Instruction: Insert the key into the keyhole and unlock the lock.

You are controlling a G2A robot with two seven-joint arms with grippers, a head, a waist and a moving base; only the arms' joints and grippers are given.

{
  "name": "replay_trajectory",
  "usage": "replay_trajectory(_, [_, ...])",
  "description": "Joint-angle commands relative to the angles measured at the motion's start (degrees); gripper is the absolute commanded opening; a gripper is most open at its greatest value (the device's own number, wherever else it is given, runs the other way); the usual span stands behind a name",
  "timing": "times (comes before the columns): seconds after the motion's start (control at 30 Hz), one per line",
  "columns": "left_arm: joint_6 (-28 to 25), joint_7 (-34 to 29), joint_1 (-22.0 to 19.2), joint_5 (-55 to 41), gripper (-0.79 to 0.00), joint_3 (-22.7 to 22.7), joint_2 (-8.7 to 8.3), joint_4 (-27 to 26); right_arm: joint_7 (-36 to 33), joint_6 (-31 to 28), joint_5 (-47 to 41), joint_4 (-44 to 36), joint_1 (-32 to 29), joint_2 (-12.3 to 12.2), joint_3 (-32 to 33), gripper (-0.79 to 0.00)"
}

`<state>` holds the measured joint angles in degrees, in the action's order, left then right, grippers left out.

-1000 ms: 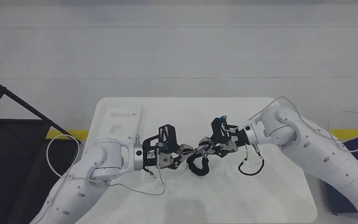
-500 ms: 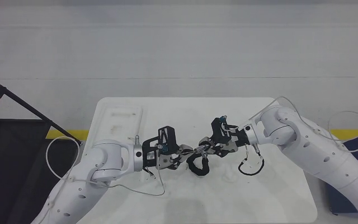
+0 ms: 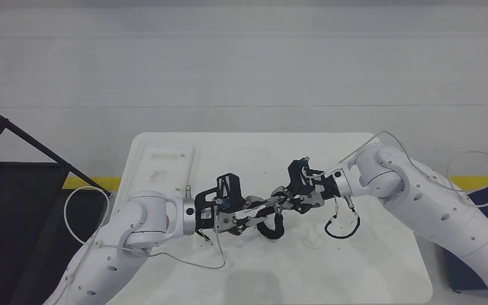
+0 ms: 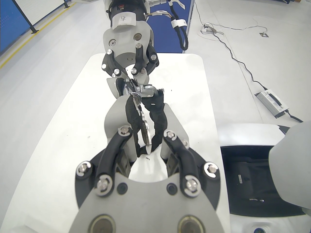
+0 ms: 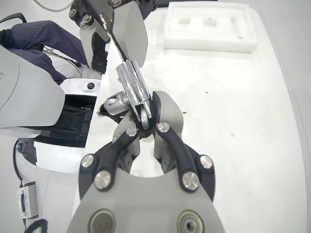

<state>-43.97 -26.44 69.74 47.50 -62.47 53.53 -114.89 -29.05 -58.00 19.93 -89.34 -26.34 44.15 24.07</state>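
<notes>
The lock is a chrome cylinder (image 5: 132, 86) with a black sleeved cable loop (image 3: 268, 226) hanging under it above the table's middle. My right gripper (image 5: 145, 112) is shut on the cylinder's cable end and holds it tilted. My left gripper (image 4: 143, 112) faces it, partly open around the flat metal key (image 4: 145, 129). The key's blade (image 5: 114, 39) runs straight into the cylinder's open end (image 4: 136, 98). Strands of the black cable pass between the left fingers beside the key. In the top view the left gripper (image 3: 255, 210) and right gripper (image 3: 284, 201) almost meet.
A white foam tray (image 3: 162, 164) with cut-out pockets lies at the table's far left corner. A loop of black cable (image 3: 341, 226) hangs from the right wrist. The white table (image 3: 366, 267) is bare around both arms.
My left gripper has opened partway around the key. The hanging cable loop has drawn in a little. The right arm has kept still.
</notes>
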Motion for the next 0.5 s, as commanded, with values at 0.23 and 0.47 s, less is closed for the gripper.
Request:
replay_trajectory(0.23, [0.0, 0.3, 0.2, 0.0, -0.671, -0.3, 0.01, 0.1, 0.0, 0.0, 0.0, 0.0, 0.0, 0.0, 0.0, -0.785])
replay_trajectory(0.47, [-0.1, 0.6, 0.4, 0.0, -0.671, -0.8, -0.04, 0.5, 0.0, 0.0, 0.0, 0.0, 0.0, 0.0, 0.0, -0.785])
